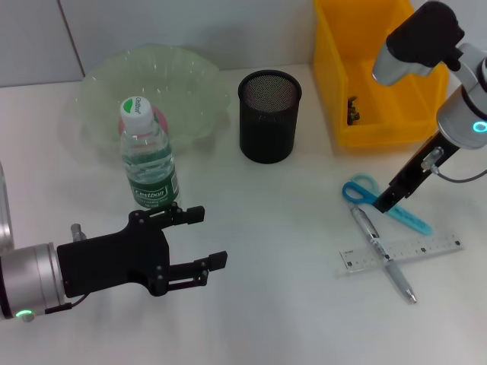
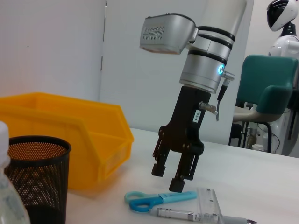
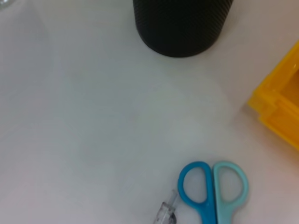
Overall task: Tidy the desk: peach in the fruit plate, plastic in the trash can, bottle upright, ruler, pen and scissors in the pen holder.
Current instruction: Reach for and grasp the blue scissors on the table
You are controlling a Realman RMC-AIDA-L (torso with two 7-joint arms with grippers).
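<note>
Right tool (image 1: 386, 204) hangs released, jaws apart, over the scissors (image 1: 380, 199) lying on the table (image 1: 289, 304); we judge grasping them next needs a short descent and closing.

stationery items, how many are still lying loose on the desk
3: scissors under the right claw, a pen beside them, and a clear ruler crossing the pen. Nothing shows inside the pen holder.
</note>
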